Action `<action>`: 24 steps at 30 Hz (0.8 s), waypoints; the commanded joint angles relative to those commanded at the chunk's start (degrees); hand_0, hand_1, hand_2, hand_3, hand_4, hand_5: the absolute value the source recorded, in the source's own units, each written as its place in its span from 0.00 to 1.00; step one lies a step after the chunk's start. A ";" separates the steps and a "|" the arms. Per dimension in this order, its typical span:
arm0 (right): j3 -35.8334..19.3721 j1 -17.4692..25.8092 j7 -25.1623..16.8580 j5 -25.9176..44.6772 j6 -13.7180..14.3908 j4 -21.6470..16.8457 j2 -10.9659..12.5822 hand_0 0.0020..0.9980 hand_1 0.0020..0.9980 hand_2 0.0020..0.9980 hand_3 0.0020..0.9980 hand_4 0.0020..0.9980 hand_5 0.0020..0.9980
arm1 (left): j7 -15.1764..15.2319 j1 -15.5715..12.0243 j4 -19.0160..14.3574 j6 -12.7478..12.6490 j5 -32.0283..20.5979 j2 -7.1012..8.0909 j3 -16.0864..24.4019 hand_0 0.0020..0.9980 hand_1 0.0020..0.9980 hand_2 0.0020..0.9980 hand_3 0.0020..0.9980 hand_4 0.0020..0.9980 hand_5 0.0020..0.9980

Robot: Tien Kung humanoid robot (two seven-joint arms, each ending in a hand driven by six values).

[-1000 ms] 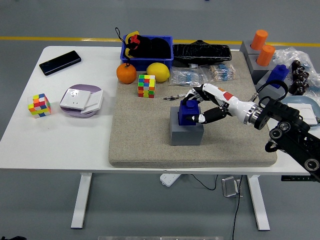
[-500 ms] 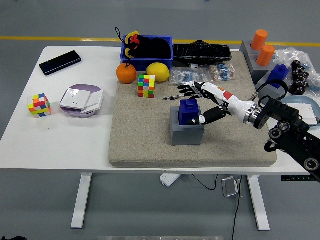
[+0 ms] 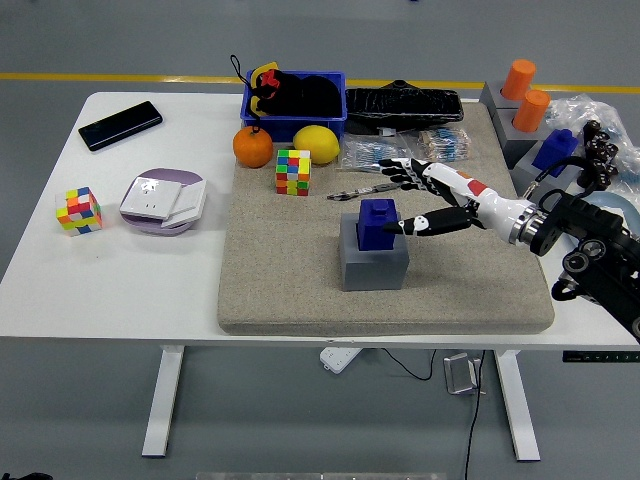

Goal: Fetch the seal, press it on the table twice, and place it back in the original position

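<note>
The blue seal (image 3: 377, 221) stands upright in the grey block holder (image 3: 373, 264) near the middle of the beige mat (image 3: 290, 280). My right hand (image 3: 415, 198) hovers just right of the seal with its fingers spread, holding nothing. Its thumb tip is close to the seal's right side, apparently just apart from it. The right arm (image 3: 580, 250) comes in from the right edge. My left hand does not show.
Behind the seal lie a pen (image 3: 360, 191), a Rubik's cube (image 3: 293, 171), an orange (image 3: 253, 147), a lemon (image 3: 316, 144) and a blue bin (image 3: 295, 100). At the right stand orange cylinders (image 3: 525, 95) and another blue seal (image 3: 556, 148). On the left are a phone (image 3: 120, 125), a small cube (image 3: 79, 210) and a plate (image 3: 163, 199).
My right hand has let go of the seal, spread its fingers and drawn back to the right. The seal stays in the grey holder.
</note>
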State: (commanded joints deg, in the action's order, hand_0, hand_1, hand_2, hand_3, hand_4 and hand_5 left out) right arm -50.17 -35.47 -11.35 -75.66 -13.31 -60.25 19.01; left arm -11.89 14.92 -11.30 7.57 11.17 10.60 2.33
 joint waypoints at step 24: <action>-39.13 20.82 3.21 -3.63 0.09 1.31 8.10 0.99 0.97 0.97 0.99 1.00 0.71 | 0.48 0.49 0.06 -0.32 -1.72 0.47 -1.12 0.73 0.70 0.68 0.75 0.71 0.24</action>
State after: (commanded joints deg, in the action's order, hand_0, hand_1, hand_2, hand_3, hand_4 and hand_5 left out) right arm -89.30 -14.65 -8.14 -79.29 -13.22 -58.94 27.11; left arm -11.41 15.41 -11.24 7.25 9.45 11.07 1.21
